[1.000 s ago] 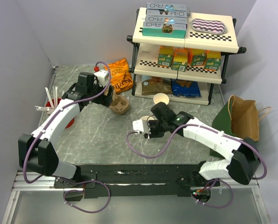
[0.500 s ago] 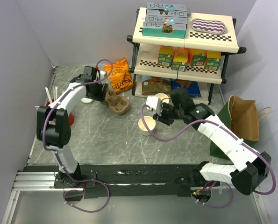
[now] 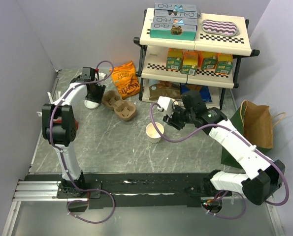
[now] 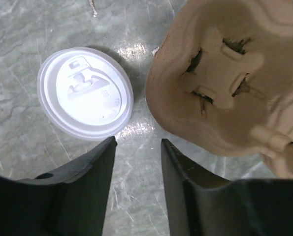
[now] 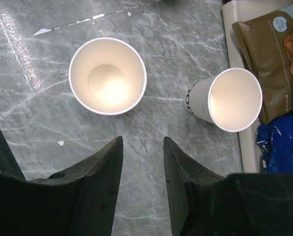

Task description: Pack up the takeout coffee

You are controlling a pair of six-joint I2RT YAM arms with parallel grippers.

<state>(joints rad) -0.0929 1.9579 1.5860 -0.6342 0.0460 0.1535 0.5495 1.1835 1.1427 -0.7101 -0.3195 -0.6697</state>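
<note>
Mid-table, takeout coffee (image 3: 154, 132): small cream-white tapered paper cup, standing upright on the grey marble-patterned table top (image 3: 112, 147). Its mouth is open and nothing touches it.
Right gripper (image 5: 142, 141): above the table, just right of and beyond the takeout coffee. Its black fingers are spread with only bare table showing between them, and they hold nothing.
Second cream paper cup (image 5: 235, 100): farther and to the right, apart from the takeout coffee and just beside the foot of the rack. It is also open-topped, with dark print on its side.
Round white plastic sip lid (image 4: 84, 93): lies flat on the table at the far left, well apart from the takeout coffee, with its top side up.
Left gripper (image 4: 138, 142): over the far-left part of the table. Its fingers are parted with nothing pinched, and the lid sits just past the tip of one finger. Whether the tips touch the table cannot be told.
Brown moulded-pulp cup carrier (image 3: 119, 104): just right of the lid with a narrow strip of table between them. No cup sits in its pockets.
Orange snack bag (image 3: 125, 79): beyond the carrier, near the back wall.
Three-tier cream rack (image 3: 193, 54): at the far right, with boxes on top, green cartons on the middle shelf, and brown and blue bags at the bottom.
Brown paper bag (image 3: 257, 123): standing open at the right edge, near the rack.
</note>
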